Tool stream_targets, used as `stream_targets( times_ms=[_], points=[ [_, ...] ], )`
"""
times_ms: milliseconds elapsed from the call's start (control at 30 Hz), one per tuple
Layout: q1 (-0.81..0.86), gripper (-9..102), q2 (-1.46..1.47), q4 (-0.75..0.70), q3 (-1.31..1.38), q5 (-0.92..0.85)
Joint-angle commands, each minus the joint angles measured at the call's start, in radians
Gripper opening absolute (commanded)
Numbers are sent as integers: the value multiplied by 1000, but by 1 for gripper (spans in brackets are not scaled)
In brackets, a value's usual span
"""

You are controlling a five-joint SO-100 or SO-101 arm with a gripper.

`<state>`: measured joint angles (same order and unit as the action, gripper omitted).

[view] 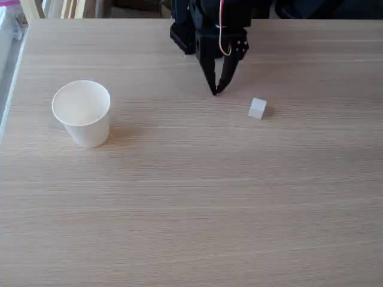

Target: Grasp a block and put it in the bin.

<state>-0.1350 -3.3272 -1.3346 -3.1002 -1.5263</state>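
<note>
Fixed view gives you a pale wood-grain table (191, 203). Your black two-finger gripper (216, 91) points down with its tips pinched together, holding nothing. The small white cube block (257, 108) lies just right of it; the white paper cup bin (82, 113) stands well left.

The scene is viewed by a single fixed camera, set above the near edge of the table (191, 227) and tilted downward toward the far edge. Most of the tabletop is taken in from moderate range; the left edge is seen running diagonally at the frame's left side, while the far edge is cut across the top. The arm's base (206, 24) is faced from the front, at the far edge.
</note>
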Motion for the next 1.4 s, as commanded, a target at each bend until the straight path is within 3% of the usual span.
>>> stream_targets(
  times_ms=[0,533,700,1367],
  points=[
    [-6,0,-6,-3,-8,8],
    [2,0,-6,-3,-8,5],
    [17,7,11,0,2,-40],
    [-32,20,670,80,534,268]
  ],
)
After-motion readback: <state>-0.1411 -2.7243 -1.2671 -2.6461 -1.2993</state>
